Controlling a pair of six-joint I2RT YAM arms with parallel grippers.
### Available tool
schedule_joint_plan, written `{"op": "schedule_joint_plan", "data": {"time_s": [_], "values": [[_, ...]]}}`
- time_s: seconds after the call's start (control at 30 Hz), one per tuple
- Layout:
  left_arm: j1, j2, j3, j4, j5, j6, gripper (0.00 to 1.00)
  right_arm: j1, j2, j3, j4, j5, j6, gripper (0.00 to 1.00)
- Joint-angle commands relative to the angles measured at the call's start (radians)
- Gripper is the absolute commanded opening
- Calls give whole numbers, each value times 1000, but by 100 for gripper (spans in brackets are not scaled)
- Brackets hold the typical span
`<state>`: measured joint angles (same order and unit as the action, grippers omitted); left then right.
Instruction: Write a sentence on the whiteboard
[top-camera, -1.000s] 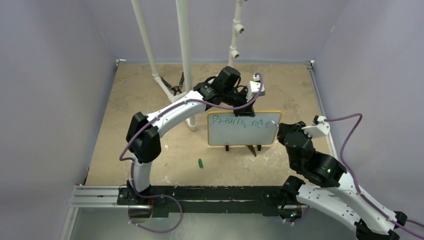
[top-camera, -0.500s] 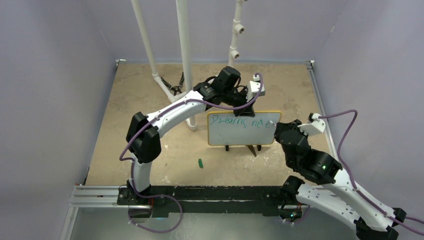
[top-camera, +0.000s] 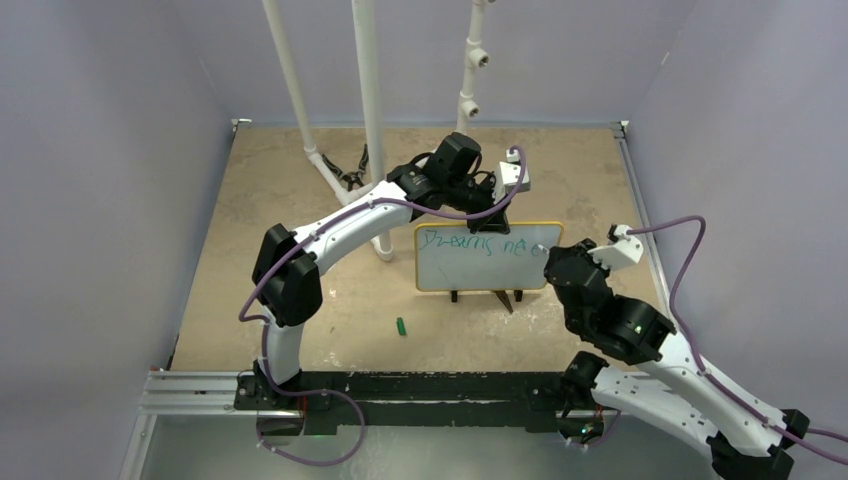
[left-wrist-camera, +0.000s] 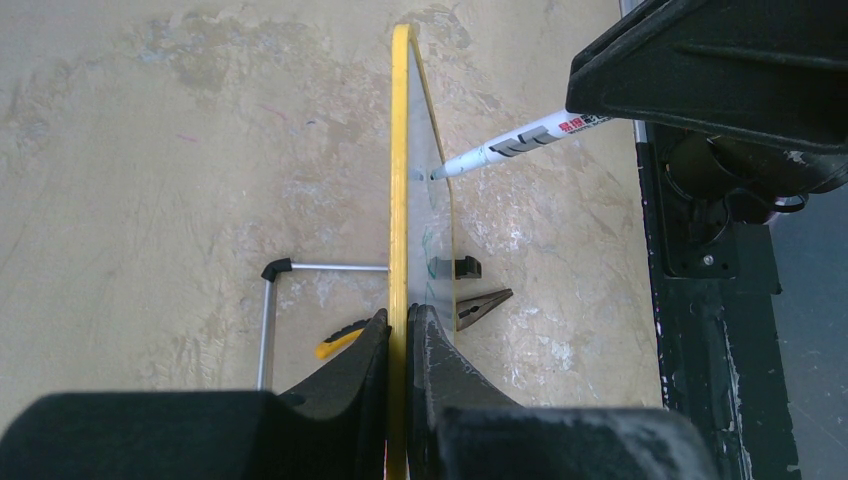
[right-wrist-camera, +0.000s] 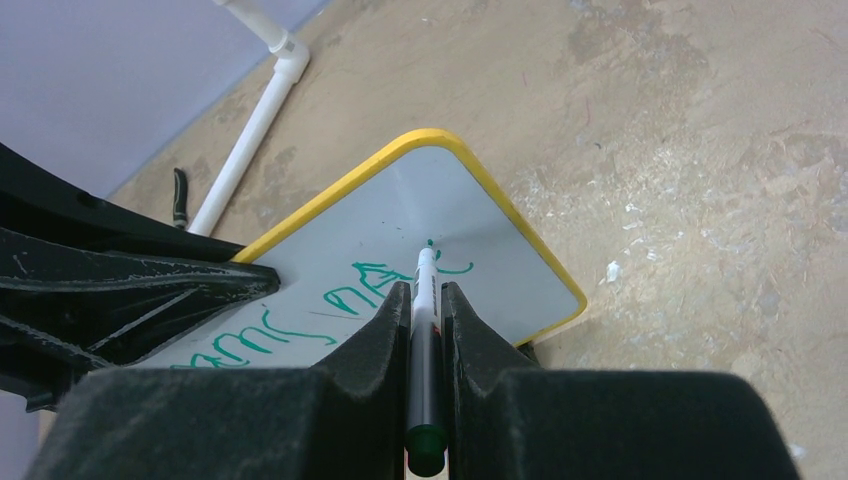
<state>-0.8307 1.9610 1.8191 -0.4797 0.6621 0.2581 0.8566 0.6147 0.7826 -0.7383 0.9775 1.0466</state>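
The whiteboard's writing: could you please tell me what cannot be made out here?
Top view: the right arm covers the end of the sentence.
Left wrist view: the whiteboard stands edge-on, so its lettering is unreadable.
Right wrist view: the left arm hides the sentence's start.
Whether the marker tip touches the board: too small to tell from above.

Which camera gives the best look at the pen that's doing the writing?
The right wrist view: the pen sits gripped in the right claw, tip against the whiteboard beside the green writing. The left wrist view shows it side-on, tip at the board. From above, the right arm hides it.
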Motion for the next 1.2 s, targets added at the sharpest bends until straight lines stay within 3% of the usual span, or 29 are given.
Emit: {"op": "schedule_joint_plan", "data": {"time_s": [0.0,0.53,0.57,0.6,0.63,1.17], "values": [[2,-20,-24,-40,-16,49,0,-1,2,-9,13,31,13,0],[2,-20,-25,-40,-15,50,0,-1,13,-13,-7,65,45,0],[2,-22,-26,-40,-15,51,0,-1,16,-12,-13,-65,53,0],[2,-22,-26,-40,-15,51,0,-1,18,-11,-19,52,59,0],[2,-21,-25,-40,-15,50,0,-1,21,-10,-25,68,66,0],[2,-24,-26,-39,-15,50,0,-1,32,-3,-62,85,112,0]]}}
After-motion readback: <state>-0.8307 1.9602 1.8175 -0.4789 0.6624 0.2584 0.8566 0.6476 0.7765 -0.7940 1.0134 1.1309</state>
